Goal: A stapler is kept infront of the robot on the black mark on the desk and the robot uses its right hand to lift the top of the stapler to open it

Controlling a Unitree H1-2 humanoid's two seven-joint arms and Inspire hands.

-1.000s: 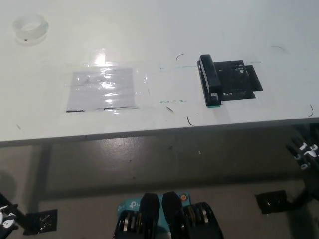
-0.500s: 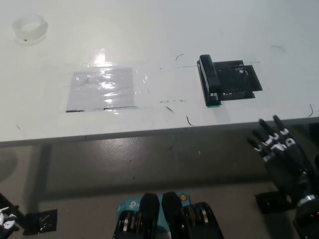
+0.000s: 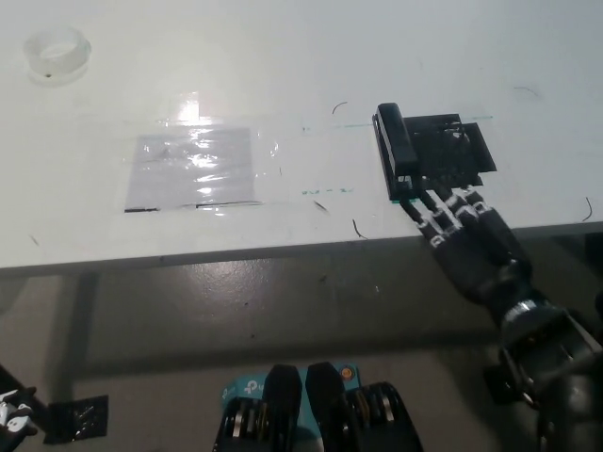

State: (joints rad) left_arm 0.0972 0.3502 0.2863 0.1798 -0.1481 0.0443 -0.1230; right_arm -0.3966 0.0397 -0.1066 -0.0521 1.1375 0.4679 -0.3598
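A black stapler (image 3: 396, 146) lies closed on the white desk, along the left edge of a black mark (image 3: 452, 151). My black right hand (image 3: 462, 231) reaches up over the desk's front edge, open, its fingertips (image 3: 421, 202) at the stapler's near end and the mark's near edge. Whether they touch the stapler I cannot tell. My white left hand (image 3: 11, 414) hangs low at the bottom left corner, mostly out of frame.
A roll of clear tape (image 3: 57, 52) sits at the far left of the white desk (image 3: 283, 75). A shiny taped plastic sheet (image 3: 196, 168) lies left of the middle. The desk's front edge runs across the picture, with floor below.
My right hand has risen from below the desk's right side and moved up and left, until its fingertips reach the stapler's near end. The stapler has not moved.
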